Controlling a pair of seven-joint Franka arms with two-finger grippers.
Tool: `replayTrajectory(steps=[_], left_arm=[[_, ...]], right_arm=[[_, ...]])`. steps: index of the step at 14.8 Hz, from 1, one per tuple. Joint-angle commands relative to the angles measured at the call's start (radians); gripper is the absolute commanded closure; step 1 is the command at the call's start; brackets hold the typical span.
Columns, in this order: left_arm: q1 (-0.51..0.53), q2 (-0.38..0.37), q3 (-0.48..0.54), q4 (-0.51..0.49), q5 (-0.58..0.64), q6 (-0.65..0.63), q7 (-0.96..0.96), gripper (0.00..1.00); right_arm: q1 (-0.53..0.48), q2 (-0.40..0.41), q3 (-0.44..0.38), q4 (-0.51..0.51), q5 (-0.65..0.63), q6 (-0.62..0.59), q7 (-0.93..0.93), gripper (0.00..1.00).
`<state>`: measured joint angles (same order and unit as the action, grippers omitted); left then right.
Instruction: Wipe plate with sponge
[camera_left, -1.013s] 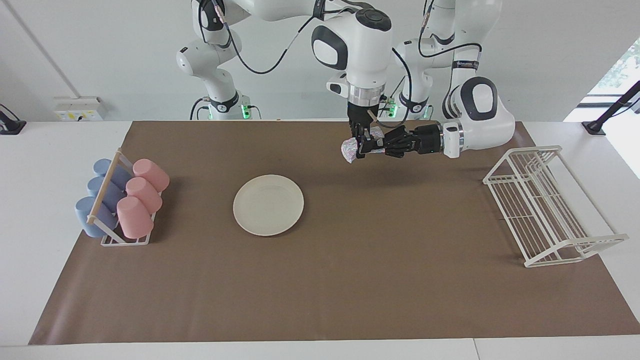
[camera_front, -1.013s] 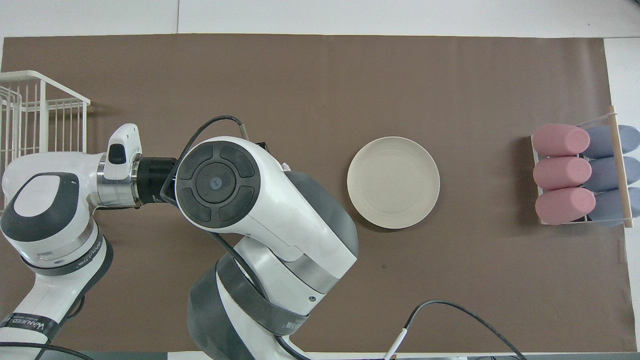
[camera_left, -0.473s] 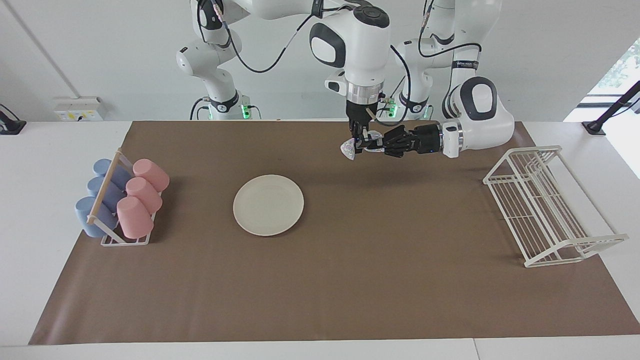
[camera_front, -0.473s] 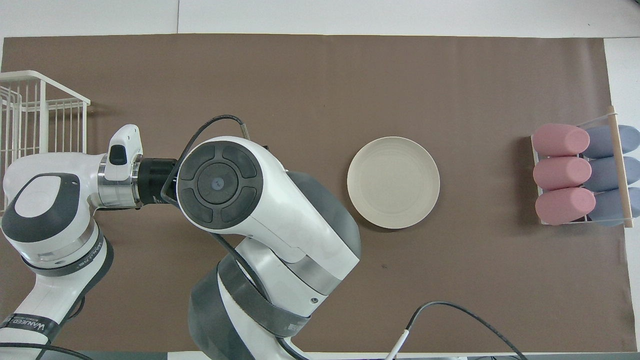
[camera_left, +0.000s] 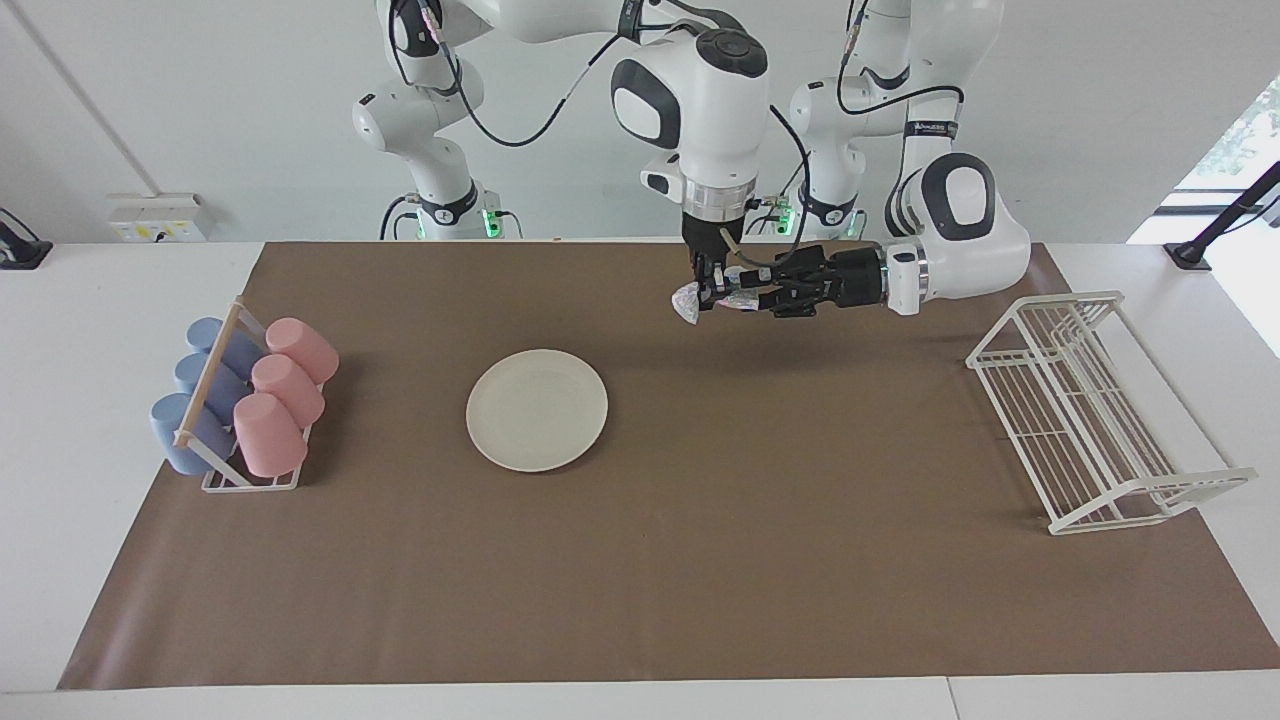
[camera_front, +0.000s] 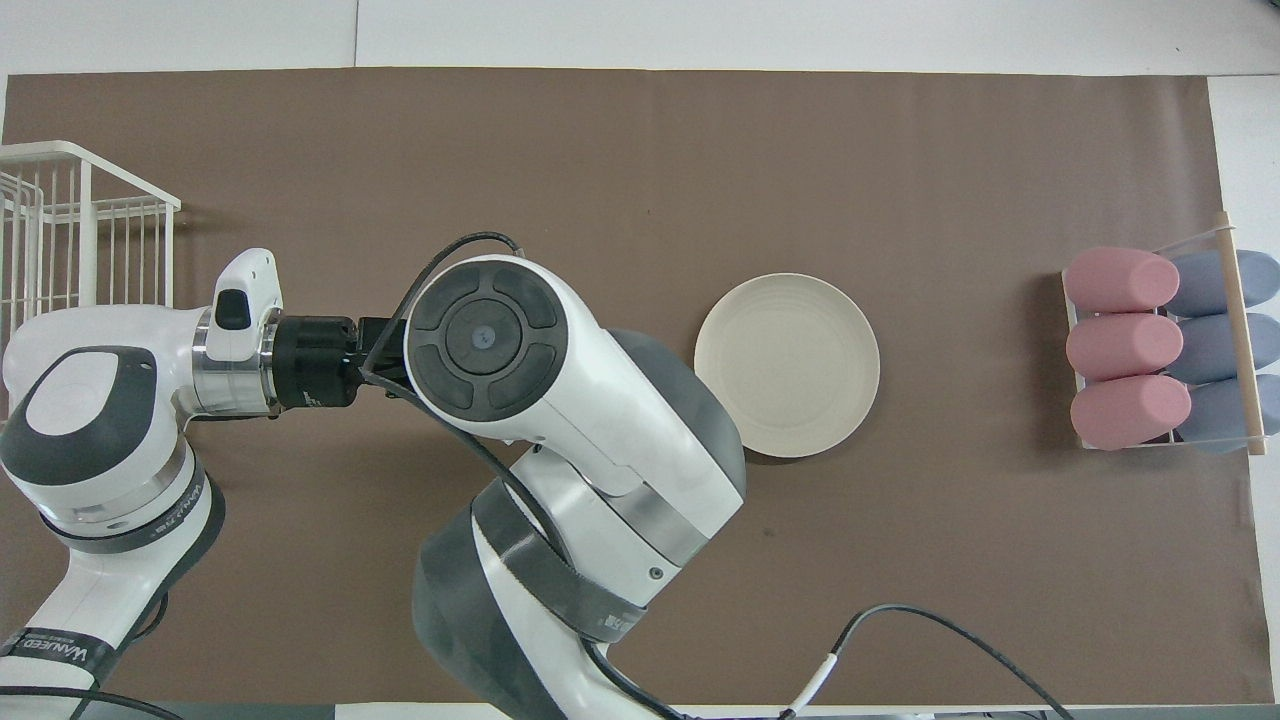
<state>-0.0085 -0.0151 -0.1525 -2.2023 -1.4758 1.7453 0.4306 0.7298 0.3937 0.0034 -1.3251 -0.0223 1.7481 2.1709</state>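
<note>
- right gripper (camera_left: 712, 290), upper centre of the facing frame, points down, fingers pinched on sponge (camera_left: 688, 300)
- left gripper (camera_left: 745, 296) level, meets it; grip can't be read
- plate (camera_left: 537, 409) mid-frame on brown mat (camera_left: 640, 560), bare

One camera sits high across the bench from the robots and looks back at them from a distance, while the other hangs above their own edge and looks steeply down and forward, closer in, both taking in the brown mat (camera_left: 640, 560) corner to corner.
</note>
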Motion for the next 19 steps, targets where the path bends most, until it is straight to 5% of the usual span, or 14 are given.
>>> replayTrajectory(steps=[1,5,11,16,19], left_arm=[[-0.002,-0.032,0.011,-0.031,0.002,-0.004,0.003,0.0],[0.007,-0.031,0.013,-0.028,0.037,-0.003,0.002,0.0],[0.099,-0.026,0.013,0.059,0.355,-0.013,-0.07,0.0],[0.099,-0.042,0.014,0.177,0.652,-0.015,-0.229,0.0],[0.084,-0.06,0.011,0.188,0.721,-0.01,-0.286,0.0]], right_arm=[[-0.061,-0.087,0.001,-0.175,0.013,0.072,-0.106,1.0],[-0.199,-0.166,0.003,-0.412,0.015,0.21,-0.331,1.0],[-0.351,-0.233,0.003,-0.813,0.084,0.637,-0.557,1.0],[-0.343,-0.15,0.004,-0.881,0.116,0.792,-0.557,1.0],[-0.369,-0.141,0.003,-0.884,0.116,0.803,-0.638,1.0]])
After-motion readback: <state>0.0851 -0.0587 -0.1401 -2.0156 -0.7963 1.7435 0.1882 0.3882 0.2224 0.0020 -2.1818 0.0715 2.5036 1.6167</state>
